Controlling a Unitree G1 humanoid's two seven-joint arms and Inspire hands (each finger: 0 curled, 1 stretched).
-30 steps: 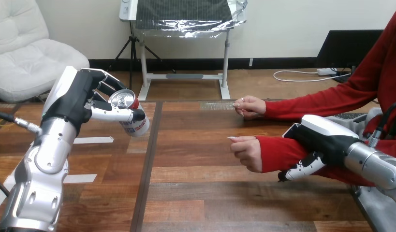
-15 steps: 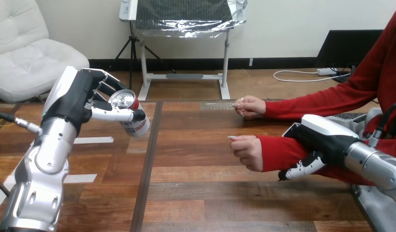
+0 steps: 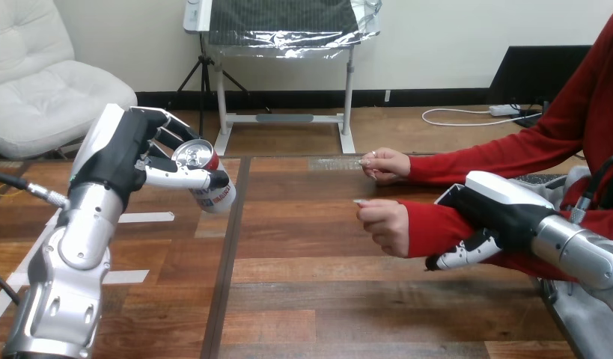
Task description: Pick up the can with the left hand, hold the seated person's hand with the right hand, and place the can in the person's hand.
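A red and white can (image 3: 206,176) hangs tilted above the left part of the table, with my left hand (image 3: 131,153) shut on it, thumb across its front. At the right, my right hand (image 3: 490,217) wraps the person's red-sleeved forearm, thumb curled under it. The person's nearer hand (image 3: 385,223) is loosely closed and lifted a little above the table's middle. Their other hand (image 3: 385,163) rests farther back near the table's far edge. A wide gap separates the can from the nearer hand.
The wooden table (image 3: 310,299) has a dark seam running front to back left of centre and white tape strips (image 3: 142,218) at the left. The person's torso stands at the right edge.
My left hand has carried the can slightly to the right. My right hand and the person's forearm have risen a little, with the nearer hand shifting slightly up.
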